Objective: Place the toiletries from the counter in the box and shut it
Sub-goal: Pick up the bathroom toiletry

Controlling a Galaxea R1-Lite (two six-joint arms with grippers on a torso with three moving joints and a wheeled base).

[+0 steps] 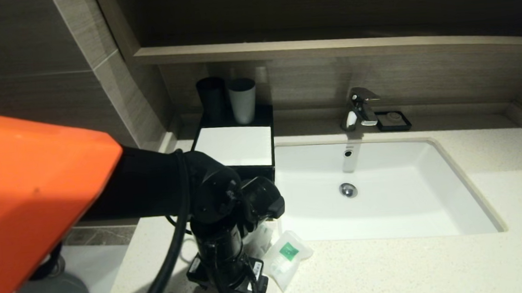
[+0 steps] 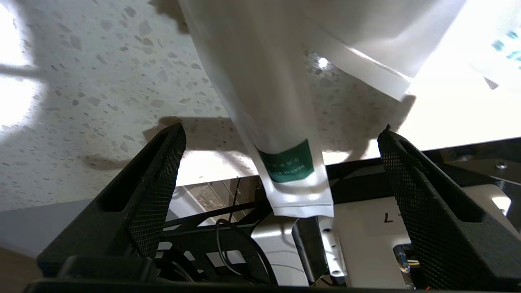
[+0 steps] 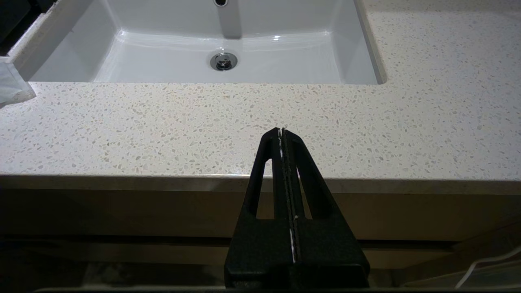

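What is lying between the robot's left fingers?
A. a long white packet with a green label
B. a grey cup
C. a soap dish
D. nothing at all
A. In the left wrist view, the long narrow toothbrush pack with its green label lies on the counter between the open fingers of the left gripper, which do not touch it; the right gripper is shut and empty at the counter's front edge.
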